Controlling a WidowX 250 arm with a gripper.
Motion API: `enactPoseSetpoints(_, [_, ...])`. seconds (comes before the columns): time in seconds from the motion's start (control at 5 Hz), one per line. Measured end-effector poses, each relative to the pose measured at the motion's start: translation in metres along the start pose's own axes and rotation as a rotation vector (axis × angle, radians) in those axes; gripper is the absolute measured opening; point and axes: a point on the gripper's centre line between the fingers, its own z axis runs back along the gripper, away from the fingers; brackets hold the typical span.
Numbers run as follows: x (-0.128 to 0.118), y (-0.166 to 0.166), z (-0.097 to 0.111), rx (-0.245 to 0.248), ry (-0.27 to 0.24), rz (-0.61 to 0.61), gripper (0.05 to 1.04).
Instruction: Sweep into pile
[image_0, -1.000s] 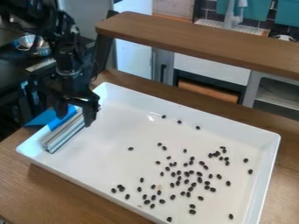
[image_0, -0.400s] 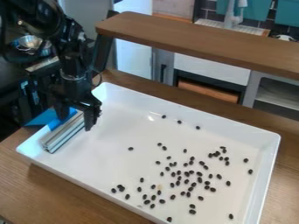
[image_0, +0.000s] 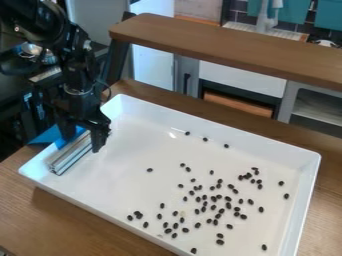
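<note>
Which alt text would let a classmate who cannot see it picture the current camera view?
Small dark oval pieces lie scattered in a white tray on a wooden table. A black robot gripper, its fingers apart, hangs over the tray's left end by a metal bar and a blue piece.

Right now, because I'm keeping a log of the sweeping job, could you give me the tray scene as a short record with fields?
surface: wooden table
container: white tray
to sweep: many small dark pieces, inside the tray
spread: loosely scattered, mostly away from the bar; no single pile
bar: metal bar, lying at the tray's left end in view
blue piece: blue part, beside the bar
claw: black claw, over the bar's upper end, fingers apart
</note>
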Motion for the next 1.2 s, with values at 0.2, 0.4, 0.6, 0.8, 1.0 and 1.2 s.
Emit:
enactPoseSetpoints(0.2, [0.0,0.001,0.0,0.009,0.001,0.001,0.955])
enactPoseSetpoints(0.4, [-0.004,0.001,-0.005,0.009,0.026,0.011,0.631])
enactPoseSetpoints(0.6, [-0.005,0.0,-0.007,0.012,0.025,0.005,0.438])
enactPoseSetpoints(0.8, [-0.007,-0.002,-0.006,0.003,0.045,0.008,0.608])
enactPoseSetpoints(1.0, [-0.008,-0.009,-0.005,-0.038,0.055,-0.009,0.35])
enactPoseSetpoints(1.2, [-0.01,-0.017,-0.005,-0.065,0.064,-0.02,0.326])
